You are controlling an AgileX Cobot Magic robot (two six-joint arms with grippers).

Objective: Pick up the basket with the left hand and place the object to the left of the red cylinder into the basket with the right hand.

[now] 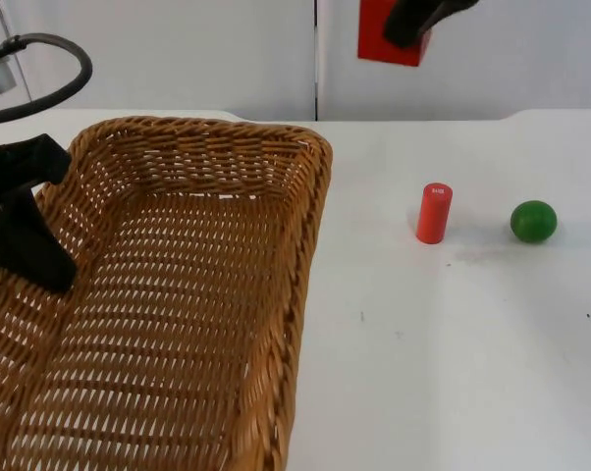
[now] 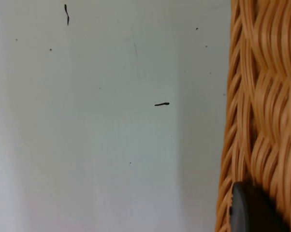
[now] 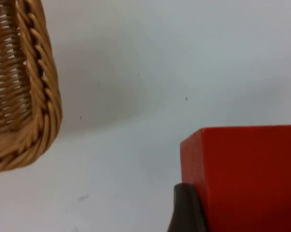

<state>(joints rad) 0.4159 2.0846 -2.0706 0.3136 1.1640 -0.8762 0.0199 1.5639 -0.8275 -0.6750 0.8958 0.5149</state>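
Note:
A big woven wicker basket (image 1: 178, 294) fills the left half of the top view, lifted and tilted toward the camera. My left gripper (image 1: 26, 240) is shut on its left rim; the weave (image 2: 264, 96) runs beside one black fingertip (image 2: 249, 210). High at the back, my right gripper (image 1: 413, 25) is shut on a red block (image 1: 389, 39), held in the air above the table. That block (image 3: 247, 179) sits against a dark fingertip (image 3: 186, 210), with the basket's corner (image 3: 24, 96) off to the side. The red cylinder (image 1: 434, 212) stands upright on the table.
A green ball (image 1: 533, 221) lies to the right of the red cylinder. The white table (image 1: 453, 373) stretches in front of both. The grey partition wall (image 1: 178, 49) closes the back.

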